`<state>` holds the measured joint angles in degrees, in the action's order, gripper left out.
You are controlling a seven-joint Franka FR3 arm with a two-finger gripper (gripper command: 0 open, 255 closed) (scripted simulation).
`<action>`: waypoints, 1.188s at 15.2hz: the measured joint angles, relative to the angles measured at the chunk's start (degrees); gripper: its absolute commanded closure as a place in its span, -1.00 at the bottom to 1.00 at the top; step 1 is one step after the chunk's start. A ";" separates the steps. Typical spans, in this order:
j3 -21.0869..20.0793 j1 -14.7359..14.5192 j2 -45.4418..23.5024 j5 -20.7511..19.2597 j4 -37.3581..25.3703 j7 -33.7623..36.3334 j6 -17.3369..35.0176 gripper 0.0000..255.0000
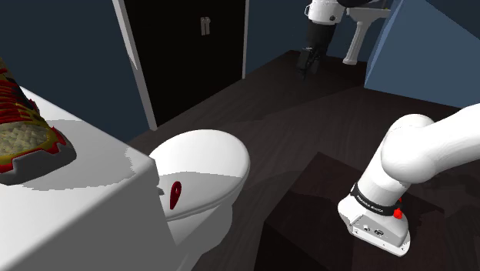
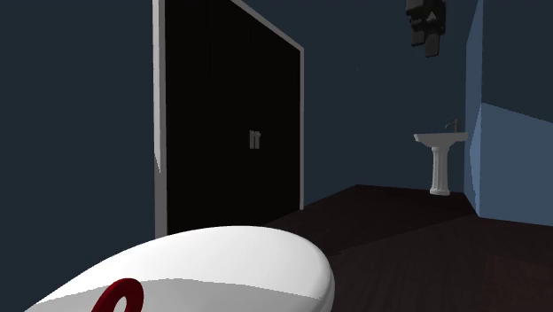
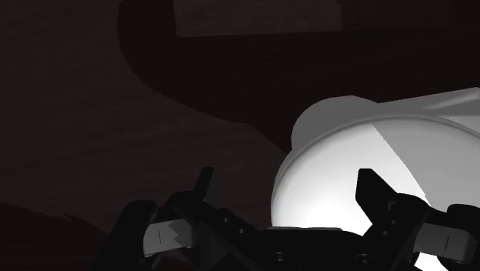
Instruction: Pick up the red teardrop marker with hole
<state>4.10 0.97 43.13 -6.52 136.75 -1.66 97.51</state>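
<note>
- One white arm (image 1: 431, 146) is reaching high, tool (image 1: 310, 60) pointing down.
- Both fingers (image 3: 201, 189) are standing apart, gripping nothing.
- Red teardrop marker (image 1: 176, 194) is lying on the toilet lid (image 1: 211, 154), well away.

Dim bathroom. Walls (image 2: 80, 133) dark blue; lighter blue panel (image 2: 518, 133) at the second exterior view's right. White-framed black double door (image 2: 221, 133), two small grey handles (image 2: 254, 139). Floor (image 1: 308, 100) dark wood. White pedestal sink (image 2: 440, 159) at far wall. White toilet (image 1: 211, 150), lid closed, in foreground.
</note>
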 measured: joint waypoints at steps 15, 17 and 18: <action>-17.33 -1.88 -6.59 10.09 7.17 29.45 11.05 -1.00; -20.10 -1.93 -9.43 11.24 6.62 34.13 13.06 -1.00; -21.21 -1.77 -10.99 11.57 6.69 36.14 14.52 -1.00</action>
<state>-17.11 -0.80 32.15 5.05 143.44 34.47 112.03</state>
